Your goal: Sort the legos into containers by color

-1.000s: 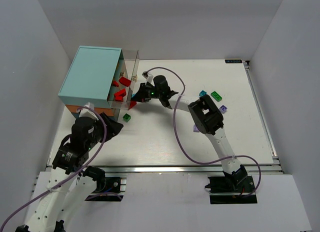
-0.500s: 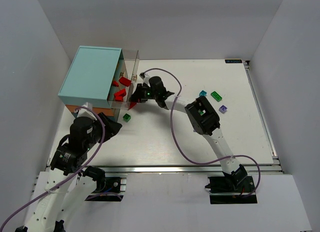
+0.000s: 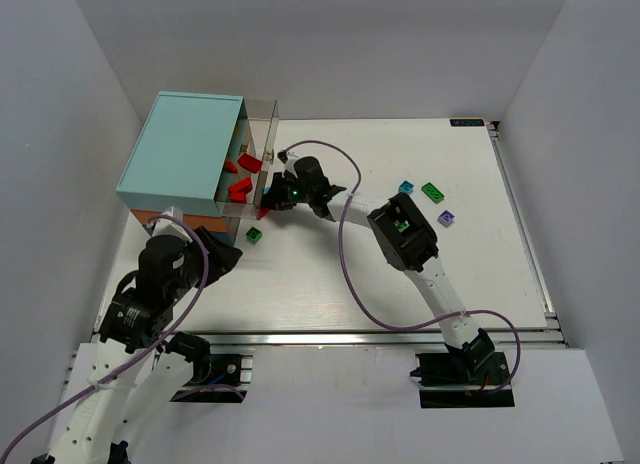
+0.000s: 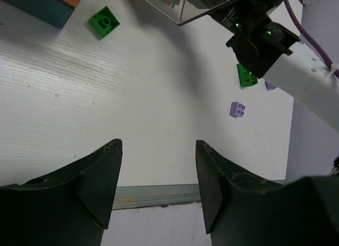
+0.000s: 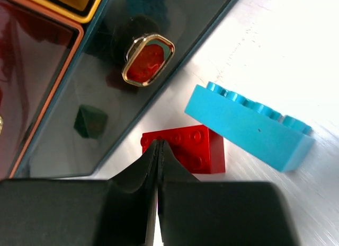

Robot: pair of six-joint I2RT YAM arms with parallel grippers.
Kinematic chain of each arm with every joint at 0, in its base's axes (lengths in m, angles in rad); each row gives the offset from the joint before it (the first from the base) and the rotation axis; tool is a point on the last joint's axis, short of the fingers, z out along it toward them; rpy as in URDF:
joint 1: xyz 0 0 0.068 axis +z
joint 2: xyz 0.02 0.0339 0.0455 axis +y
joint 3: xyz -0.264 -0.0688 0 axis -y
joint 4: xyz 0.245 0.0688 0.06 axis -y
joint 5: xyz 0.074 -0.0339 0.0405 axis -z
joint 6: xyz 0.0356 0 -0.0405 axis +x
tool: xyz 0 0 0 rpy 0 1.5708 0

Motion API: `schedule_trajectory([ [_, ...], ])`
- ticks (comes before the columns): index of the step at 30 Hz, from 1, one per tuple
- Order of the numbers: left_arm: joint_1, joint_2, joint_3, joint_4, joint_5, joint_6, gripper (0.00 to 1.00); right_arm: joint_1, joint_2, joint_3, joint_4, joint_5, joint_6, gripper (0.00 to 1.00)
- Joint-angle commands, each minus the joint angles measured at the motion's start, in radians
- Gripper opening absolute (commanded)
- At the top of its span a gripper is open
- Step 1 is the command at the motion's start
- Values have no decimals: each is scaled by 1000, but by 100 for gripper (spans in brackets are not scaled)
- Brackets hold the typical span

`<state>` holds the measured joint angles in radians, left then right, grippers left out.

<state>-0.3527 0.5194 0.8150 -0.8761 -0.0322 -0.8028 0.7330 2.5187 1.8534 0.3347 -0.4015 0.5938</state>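
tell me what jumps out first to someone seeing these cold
The big boxy cabinet with a light-teal top sits at the far left of the white table, its clear plastic drawer pulled out with red bricks inside. The right gripper reaches across to it, shut, tip over a small red studded brick beside a cyan brick. The left gripper hangs open.

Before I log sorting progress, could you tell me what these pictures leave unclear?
Top view: the right gripper is mostly hidden under its own wrist beside the clear drawer.
Right wrist view: the shut fingers cover part of the red brick; contact unclear.
Left wrist view: the top edge cuts off the drawer's contents.
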Motion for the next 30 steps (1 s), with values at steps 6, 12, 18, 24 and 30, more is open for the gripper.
schedule_trajectory([
  [6, 4, -30, 23, 11, -23, -3, 68, -44, -162, -215, -99, 41, -140, 0],
  [12, 4, -47, -8, 42, -9, -1, 68, -104, -322, -429, -102, 10, -226, 0],
  [18, 4, -30, -34, 103, 23, 13, 68, -153, -445, -562, -97, -92, -368, 0],
  [24, 4, 8, -33, 147, 64, 40, 69, -198, -526, -556, -158, -208, -529, 0],
  [30, -5, 129, -1, 196, 138, 109, 71, -253, -512, -375, -477, -445, -726, 49],
])
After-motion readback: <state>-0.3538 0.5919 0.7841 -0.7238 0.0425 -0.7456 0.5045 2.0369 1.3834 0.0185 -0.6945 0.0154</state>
